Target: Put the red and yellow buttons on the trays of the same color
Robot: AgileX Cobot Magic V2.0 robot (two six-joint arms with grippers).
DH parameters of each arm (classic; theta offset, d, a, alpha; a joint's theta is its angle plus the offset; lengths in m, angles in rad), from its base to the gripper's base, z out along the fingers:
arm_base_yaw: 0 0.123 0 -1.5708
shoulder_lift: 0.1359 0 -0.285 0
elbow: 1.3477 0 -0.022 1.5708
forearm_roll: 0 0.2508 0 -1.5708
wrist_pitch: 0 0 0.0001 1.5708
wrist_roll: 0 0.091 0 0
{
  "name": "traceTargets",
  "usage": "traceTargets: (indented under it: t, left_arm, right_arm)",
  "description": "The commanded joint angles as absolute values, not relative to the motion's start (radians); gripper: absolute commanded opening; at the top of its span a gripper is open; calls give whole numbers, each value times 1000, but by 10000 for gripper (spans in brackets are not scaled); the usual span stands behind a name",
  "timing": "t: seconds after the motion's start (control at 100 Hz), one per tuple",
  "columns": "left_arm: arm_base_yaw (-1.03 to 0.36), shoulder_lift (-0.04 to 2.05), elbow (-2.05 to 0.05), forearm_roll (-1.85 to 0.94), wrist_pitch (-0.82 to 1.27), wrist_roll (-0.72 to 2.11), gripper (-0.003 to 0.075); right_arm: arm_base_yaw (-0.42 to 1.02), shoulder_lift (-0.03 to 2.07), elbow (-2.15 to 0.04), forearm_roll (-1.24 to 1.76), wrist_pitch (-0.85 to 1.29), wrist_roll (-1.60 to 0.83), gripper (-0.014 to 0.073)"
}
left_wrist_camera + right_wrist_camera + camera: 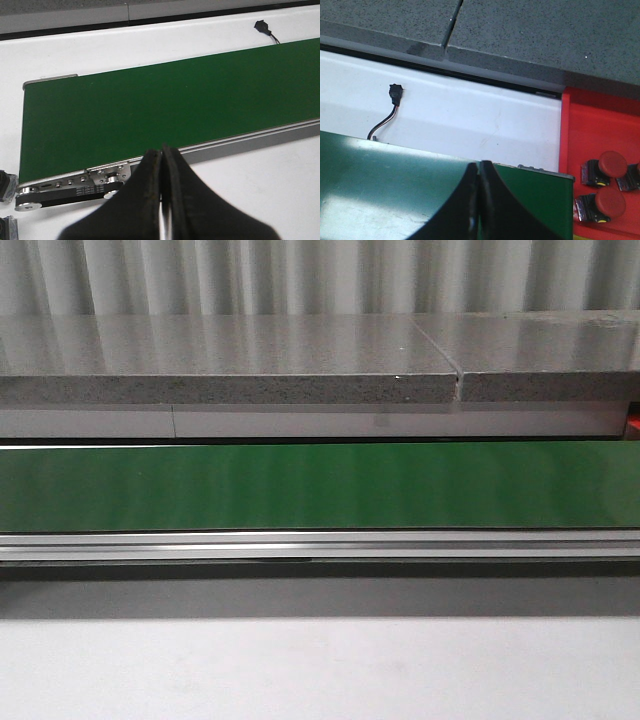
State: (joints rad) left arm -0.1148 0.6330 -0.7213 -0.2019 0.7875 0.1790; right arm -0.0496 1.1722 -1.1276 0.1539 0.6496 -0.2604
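In the right wrist view a red tray [580,125] lies past the end of the green conveyor belt [395,185]. In it lie red buttons on black bases [612,164] [609,202], a third cut off at the frame edge. My right gripper [479,167] is shut and empty above the belt, short of the tray. My left gripper [162,152] is shut and empty over the belt's near rail [250,140]. No yellow button shows, and only the edge of a yellow tray. Neither gripper shows in the front view.
The belt [320,485] runs across the front view, bare, with an aluminium rail [320,545] in front and a grey stone ledge [230,365] behind. A black connector on a wire [395,95] lies on the white table beyond the belt. The belt's pulley end [70,187] is near my left gripper.
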Motion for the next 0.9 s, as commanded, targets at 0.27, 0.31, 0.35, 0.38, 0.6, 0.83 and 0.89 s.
traceTargets:
  t: [0.27,0.31,0.35,0.38,0.6,0.83,0.89]
  left_arm:
    - [-123,632,-747,-225,713,180,-20]
    - [-123,632,-747,-225,713,180,-20]
    - [-123,632,-747,-225,712,180,-20]
    - [-123,632,-747,-225,712,180,-20]
    - [-123,634,-747,-233,716,178,-20]
    - [-123,651,-747,-203,710,171,-20]
    - [-123,670,-755,-199,708,154,-20]
  right_arm:
    - [-41,758,-810,144,441,-273,-66]
    - [-41,707,-785,144,441,-273,-66]
    - [-41,657,-760,144,447,-273,-66]
    - [-41,626,-746,144,455,-273,-66]
    - [-41,420,-660,145,554,-273,-66]
    - [-41,328,-644,147,640,-273,-66]
    - [-41,328,-644,147,643,-273,-66]
